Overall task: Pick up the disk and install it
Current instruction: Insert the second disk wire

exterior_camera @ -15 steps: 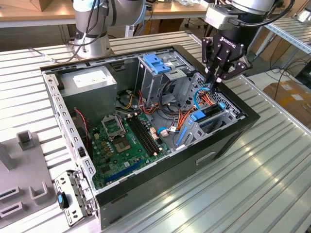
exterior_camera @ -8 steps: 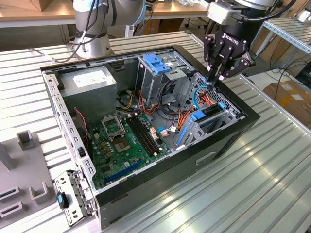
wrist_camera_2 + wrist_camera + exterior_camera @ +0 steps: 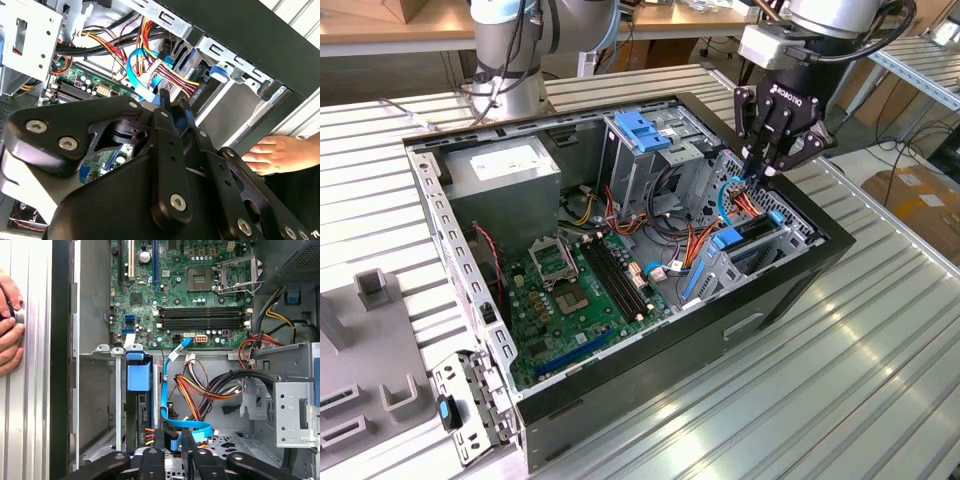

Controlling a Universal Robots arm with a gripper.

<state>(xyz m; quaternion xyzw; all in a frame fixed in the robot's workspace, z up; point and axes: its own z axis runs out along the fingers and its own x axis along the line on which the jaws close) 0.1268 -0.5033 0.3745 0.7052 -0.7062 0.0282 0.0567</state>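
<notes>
Hovering with gripper at the case's two o'clock corner, fingers part open near a blue cable; disk sitting slotted.

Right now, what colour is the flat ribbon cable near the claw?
Light blue; the ribbon cable shows best in the first wrist view.
</notes>
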